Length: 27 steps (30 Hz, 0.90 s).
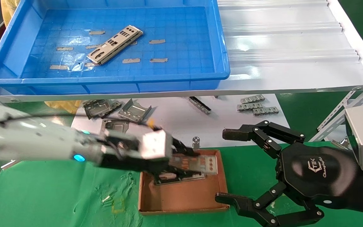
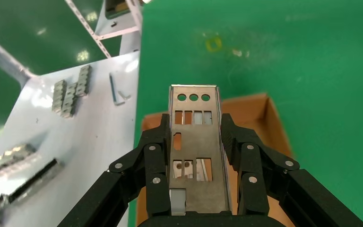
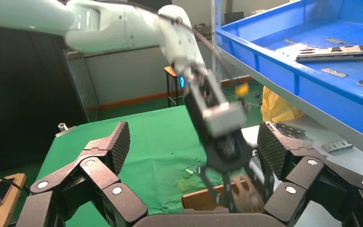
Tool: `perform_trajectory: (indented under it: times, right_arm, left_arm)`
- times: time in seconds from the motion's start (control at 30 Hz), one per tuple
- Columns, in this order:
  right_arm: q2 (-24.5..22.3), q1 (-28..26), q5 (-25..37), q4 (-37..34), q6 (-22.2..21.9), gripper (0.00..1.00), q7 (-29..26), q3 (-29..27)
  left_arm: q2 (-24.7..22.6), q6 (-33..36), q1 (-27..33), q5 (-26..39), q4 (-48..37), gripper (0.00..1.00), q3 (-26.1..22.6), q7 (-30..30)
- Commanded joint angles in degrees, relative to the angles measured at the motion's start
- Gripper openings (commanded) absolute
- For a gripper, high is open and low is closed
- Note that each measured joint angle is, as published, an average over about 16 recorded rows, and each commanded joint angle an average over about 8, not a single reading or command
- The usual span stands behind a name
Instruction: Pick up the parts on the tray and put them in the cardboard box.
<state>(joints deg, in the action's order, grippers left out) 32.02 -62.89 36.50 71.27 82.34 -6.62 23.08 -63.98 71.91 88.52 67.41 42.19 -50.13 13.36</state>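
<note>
My left gripper (image 1: 197,163) is shut on a silver punched plate (image 1: 204,163) and holds it flat, low over the cardboard box (image 1: 181,201). In the left wrist view the fingers (image 2: 163,137) clamp the plate (image 2: 196,151) by its long edges above the box (image 2: 262,116). Another plate (image 1: 172,180) lies in the box beneath it. Two stacked plates lie at a slant in the blue tray (image 1: 219,47). My right gripper (image 1: 228,167) is open and empty, just right of the box; its wrist view (image 3: 194,142) shows the left gripper (image 3: 227,156) over the box (image 3: 201,198).
The tray stands on a white ribbed shelf (image 1: 295,47). Grey bent brackets (image 1: 115,110) and small toothed strips (image 1: 257,105) lie on the white sheet behind the box. A green mat (image 1: 58,192) covers the table's front.
</note>
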Motion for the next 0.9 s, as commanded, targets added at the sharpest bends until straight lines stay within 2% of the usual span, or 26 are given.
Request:
perform_trajectory:
  times: [0.03,0.23,0.3,0.33,0.5,0.57,0.63,0.9]
  right_arm:
    - [0.00,0.00,0.00,0.00,0.00,1.00,0.00,0.00]
    - [0.00,0.00,0.00,0.00,0.00,1.00,0.00,0.00]
    - [0.00,0.00,0.00,0.00,0.00,1.00,0.00,0.00]
    - [0.00,0.00,0.00,0.00,0.00,1.00,0.00,0.00]
    - [0.00,0.00,0.00,0.00,0.00,1.00,0.00,0.00]
    - [0.00,0.00,0.00,0.00,0.00,1.00,0.00,0.00]
    - [0.00,0.00,0.00,0.00,0.00,1.00,0.00,0.00]
    - [0.00,0.00,0.00,0.00,0.00,1.00,0.00,0.00]
  left_arm:
    - [-1.55,-2.42,-1.50,1.45,-0.12,0.00,-0.53,2.90]
    - [-4.06,-5.30,-2.91,3.13,-3.35,0.00,-1.31,4.99]
    - [-4.58,-5.24,-2.98,3.08,-4.71,0.07,-1.41,4.71]
    - [-4.81,-5.16,-2.95,3.06,-5.39,0.16,-1.46,4.58]
    - [-5.84,-5.16,-2.75,2.81,-8.58,0.78,-1.44,4.25]
    - [-6.21,-5.10,-2.69,2.68,-9.72,0.96,-1.39,4.26]
    - [-6.59,-5.05,-2.64,2.58,-10.80,1.00,-1.37,4.37]
    - [-7.49,-4.75,-2.19,2.39,-14.50,1.00,-1.22,5.92]
